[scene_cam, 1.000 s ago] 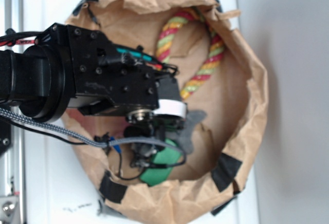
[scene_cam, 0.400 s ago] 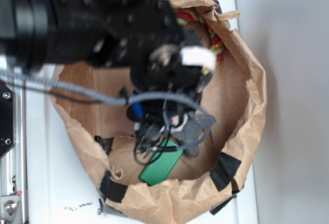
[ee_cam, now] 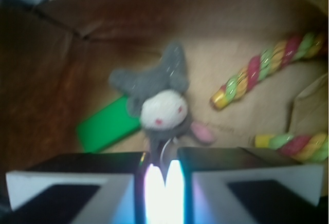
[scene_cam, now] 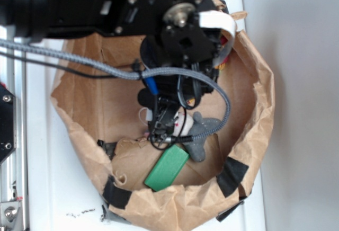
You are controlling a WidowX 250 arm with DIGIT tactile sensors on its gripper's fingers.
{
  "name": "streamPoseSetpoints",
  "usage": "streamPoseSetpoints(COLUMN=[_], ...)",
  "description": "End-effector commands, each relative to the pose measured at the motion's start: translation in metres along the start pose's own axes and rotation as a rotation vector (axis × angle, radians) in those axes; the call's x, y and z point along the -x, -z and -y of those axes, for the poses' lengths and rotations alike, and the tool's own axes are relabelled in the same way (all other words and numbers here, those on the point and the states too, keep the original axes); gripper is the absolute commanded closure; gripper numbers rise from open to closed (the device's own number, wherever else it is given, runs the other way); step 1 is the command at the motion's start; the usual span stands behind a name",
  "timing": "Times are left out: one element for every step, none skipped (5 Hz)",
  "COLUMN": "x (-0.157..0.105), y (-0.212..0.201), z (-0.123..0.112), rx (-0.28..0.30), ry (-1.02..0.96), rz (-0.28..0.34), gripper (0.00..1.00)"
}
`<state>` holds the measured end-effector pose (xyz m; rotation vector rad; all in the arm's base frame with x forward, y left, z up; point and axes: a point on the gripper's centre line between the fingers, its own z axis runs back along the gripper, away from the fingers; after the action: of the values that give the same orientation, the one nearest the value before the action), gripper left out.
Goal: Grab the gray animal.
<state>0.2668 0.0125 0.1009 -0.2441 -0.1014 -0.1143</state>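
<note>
The gray animal is a small plush with a cream face and red eyes, inside the brown paper bag. In the wrist view the gray animal hangs face toward the camera, one pink-lined ear sticking out to the side. Its other ear and a white ring run in between the narrow jaws of my gripper. From the exterior view, my gripper points down into the bag at the toy's left side, shut on the toy's head end. The arm hides the bag's upper part.
A green rectangular block lies just below the toy on the bag floor, also seen as the green block. The striped rope curves along the right. Crumpled bag walls ring the space, with black tape on the rim.
The arm has risen toward the camera and shifted up the frame. The green block is now uncovered. The gray animal stays at the fingertips, its face now showing.
</note>
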Motion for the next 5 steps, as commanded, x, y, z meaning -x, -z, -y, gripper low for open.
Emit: streamPoseSetpoints(x=[-0.009, -0.014, -0.029, -0.041, -0.056], y=[0.017, 0.021, 0.022, 0.023, 0.025], z=[0.029, 0.038, 0.037, 0.030, 0.018], rx=[-0.042, -0.028, -0.049, -0.067, -0.072], ry=[-0.123, -0.154, -0.178, -0.189, -0.210], rz=[0.089, 0.099, 0.099, 0.116, 0.107], gripper=[0.00, 0.00, 0.00, 0.00, 0.00])
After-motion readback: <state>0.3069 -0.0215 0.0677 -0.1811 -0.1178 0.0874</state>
